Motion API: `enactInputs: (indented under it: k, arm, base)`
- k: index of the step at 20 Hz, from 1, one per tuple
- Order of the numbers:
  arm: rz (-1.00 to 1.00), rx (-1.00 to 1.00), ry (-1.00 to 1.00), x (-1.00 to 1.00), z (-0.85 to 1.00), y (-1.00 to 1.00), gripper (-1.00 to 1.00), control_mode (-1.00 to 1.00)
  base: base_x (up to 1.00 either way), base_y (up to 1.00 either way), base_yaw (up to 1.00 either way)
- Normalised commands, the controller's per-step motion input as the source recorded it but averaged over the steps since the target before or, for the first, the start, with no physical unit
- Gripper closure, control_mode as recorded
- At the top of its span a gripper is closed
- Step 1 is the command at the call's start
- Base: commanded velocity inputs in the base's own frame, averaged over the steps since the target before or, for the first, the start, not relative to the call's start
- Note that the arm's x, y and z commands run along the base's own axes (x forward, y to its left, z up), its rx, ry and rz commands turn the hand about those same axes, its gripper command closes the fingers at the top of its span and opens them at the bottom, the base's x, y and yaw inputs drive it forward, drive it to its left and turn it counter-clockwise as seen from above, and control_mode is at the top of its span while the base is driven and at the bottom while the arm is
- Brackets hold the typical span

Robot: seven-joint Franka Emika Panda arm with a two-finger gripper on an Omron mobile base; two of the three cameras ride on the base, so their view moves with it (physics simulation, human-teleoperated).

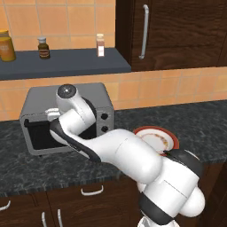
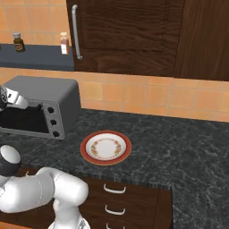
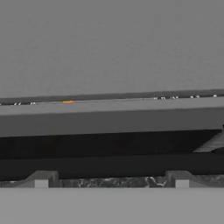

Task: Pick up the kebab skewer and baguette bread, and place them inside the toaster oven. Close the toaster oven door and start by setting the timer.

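plate [image 2: 105,147] beside toaster oven [image 2: 53,96], jars [image 1: 43,47] on shelf [image 1: 66,62]

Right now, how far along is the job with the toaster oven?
Done, it seems: the plate holds no food, and an orange speck in the hand view may be the baguette bread inside. In hand: the pincer is at the toaster oven front. Left: closing the door and turning the timer knob, among the black knobs.
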Motion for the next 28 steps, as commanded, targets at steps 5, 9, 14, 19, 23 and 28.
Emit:
enactInputs:
  k: [5, 9, 14, 19, 23, 28]
  arm:
    - [0.0, 0.02, 0.0, 0.36, -0.12, -0.11, -1.0, -1.0]
    - [0.0, 0.01, -0.01, 0.1, -0.02, -0.05, -1.0, -1.0]
    - [0.01, 0.02, -0.02, -0.42, 0.05, -0.03, -1.0, -1.0]
    - [0.03, 0.02, -0.02, -0.91, 0.0, -0.23, -1.0, -1.0]
    - [0.02, -0.02, -0.13, -0.71, -0.16, -0.63, -1.0, -1.0]
    - [0.01, -0.13, -0.22, -0.36, -0.33, -0.6, -1.0, -1.0]
  base:
    - [0.0, 0.0, 0.0]
    - [0.0, 0.0, 0.0]
    - [0.0, 0.0, 0.0]
    - [0.0, 0.0, 0.0]
    - [0.0, 0.0, 0.0]
    - [0.0, 0.0, 0.0]
